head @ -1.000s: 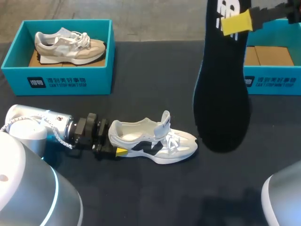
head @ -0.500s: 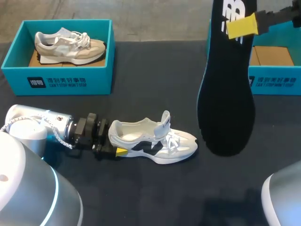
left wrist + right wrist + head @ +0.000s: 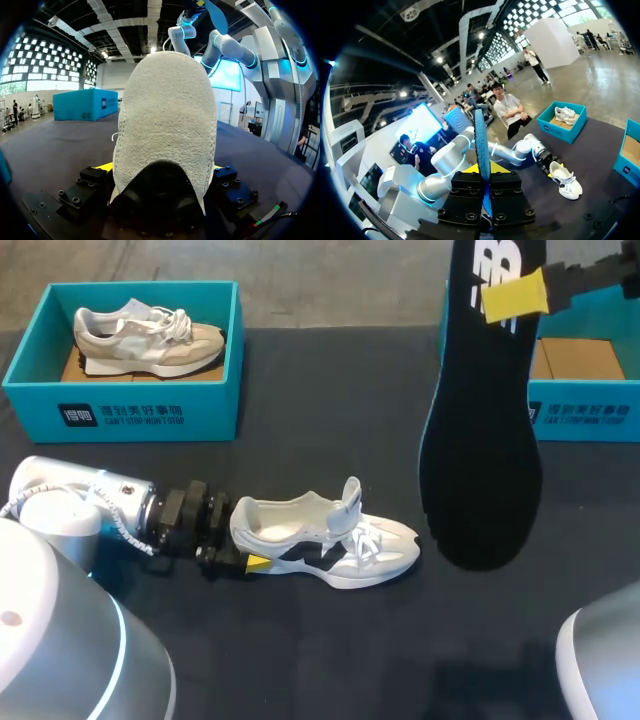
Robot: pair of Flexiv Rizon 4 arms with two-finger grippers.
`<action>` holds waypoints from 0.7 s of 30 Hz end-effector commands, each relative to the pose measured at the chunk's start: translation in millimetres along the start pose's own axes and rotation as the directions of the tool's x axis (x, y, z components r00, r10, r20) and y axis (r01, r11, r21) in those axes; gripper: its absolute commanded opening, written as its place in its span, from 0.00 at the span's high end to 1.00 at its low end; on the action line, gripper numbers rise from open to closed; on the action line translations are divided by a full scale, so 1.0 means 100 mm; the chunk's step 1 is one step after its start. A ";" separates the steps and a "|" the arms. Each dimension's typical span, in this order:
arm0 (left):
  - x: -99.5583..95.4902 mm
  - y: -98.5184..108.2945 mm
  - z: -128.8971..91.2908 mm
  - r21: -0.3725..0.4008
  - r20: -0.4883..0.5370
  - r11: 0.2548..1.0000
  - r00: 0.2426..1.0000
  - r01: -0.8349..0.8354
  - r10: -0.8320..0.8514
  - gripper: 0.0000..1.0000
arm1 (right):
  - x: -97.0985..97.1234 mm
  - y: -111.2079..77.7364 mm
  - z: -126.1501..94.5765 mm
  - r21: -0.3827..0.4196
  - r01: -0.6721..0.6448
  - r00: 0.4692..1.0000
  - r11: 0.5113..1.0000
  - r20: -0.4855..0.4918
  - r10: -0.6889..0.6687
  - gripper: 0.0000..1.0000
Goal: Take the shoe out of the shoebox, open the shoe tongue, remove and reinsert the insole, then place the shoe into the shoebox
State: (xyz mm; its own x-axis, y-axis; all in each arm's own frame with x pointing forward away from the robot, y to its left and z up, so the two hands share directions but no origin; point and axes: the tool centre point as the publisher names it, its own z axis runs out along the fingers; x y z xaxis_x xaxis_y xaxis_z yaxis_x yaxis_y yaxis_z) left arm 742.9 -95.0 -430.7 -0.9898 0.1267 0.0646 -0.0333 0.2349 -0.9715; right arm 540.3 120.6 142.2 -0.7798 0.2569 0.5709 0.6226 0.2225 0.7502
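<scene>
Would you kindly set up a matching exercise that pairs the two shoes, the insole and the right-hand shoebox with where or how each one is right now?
Things
1. white and black sneaker
2. long black foam insole
3. beige and white sneaker
4. teal cardboard shoebox on the right

States
A. lying inside the left teal shoebox
B. held up above the table by the right arm's fingers
C. on the black table, heel clamped by the left arm's fingers
D. shows brown cardboard, no shoe visible

Pairs: 1-C, 2-B, 3-A, 4-D.
</scene>
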 end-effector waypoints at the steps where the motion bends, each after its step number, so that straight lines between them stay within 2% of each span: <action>1: 0.00 0.04 -0.01 -0.013 -0.002 1.000 1.000 -0.005 0.005 0.51 | 0.00 0.04 0.01 0.007 -0.001 1.000 1.000 0.001 0.001 1.00; 2: 0.00 0.04 -0.02 -0.015 -0.002 1.000 1.000 -0.006 0.006 0.00 | 0.00 0.04 0.01 0.007 -0.001 1.000 1.000 0.001 0.001 1.00; 14: 0.01 0.01 -0.23 -0.040 0.028 0.999 0.999 -0.020 0.021 0.00 | 0.00 0.04 0.01 0.007 -0.001 1.000 1.000 0.001 0.001 1.00; 21: 0.02 0.01 -0.33 -0.026 0.036 1.000 0.999 -0.009 0.010 0.00 | 0.00 0.04 0.01 0.007 -0.001 1.000 1.000 0.001 0.001 1.00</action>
State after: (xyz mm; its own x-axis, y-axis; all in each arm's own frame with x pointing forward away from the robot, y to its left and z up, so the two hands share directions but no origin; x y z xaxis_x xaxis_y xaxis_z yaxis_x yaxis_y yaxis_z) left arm 747.9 -68.1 -426.7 -0.9944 0.0969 0.0411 -0.0148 0.2578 -0.9661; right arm 541.2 120.9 142.8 -0.7803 0.2565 0.5705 0.6221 0.2243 0.7501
